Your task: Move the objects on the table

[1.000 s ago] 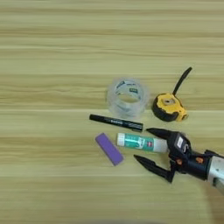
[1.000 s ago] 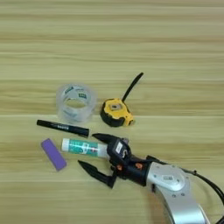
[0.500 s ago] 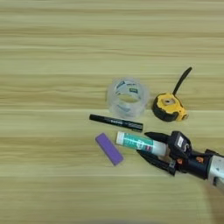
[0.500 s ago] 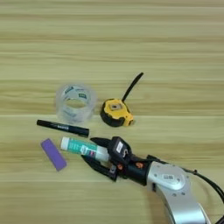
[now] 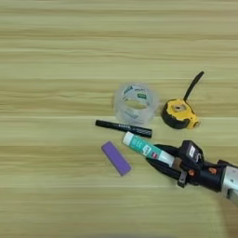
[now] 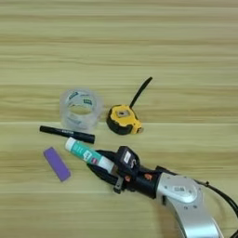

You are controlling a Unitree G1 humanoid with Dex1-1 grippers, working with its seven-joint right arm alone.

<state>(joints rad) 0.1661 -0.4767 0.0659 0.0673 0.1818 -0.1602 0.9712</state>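
The two black fingers of the pincer [image 6: 103,166], which were spread wide apart around the right end of the white-green glue stick [image 6: 88,155] one second ago, are now brought together and clamped on that end. The glue stick is seen lying on the desk [image 6: 119,42], tilted, with its white cap pointing to the far left, and it seems a little shifted from where it lay before; whether it is already raised from the wood cannot be told. The other objects are found in nearly the same places, only the marker being nudged slightly away by the cap: the clear tape roll [image 6: 80,109] on the far side, the yellow tape measure [image 6: 123,119] with its black strap just to the right of the roll, the black marker [image 6: 67,134] lying between the roll and the glue stick, and the purple eraser block [image 6: 56,163] to the left, a little apart from the cap. It is judged that the grasp is now made and that the glue stick is the first thing to be moved; lifting is the step that is expected next, and care is needed so that the cap does not push the marker further, which lies close to it.
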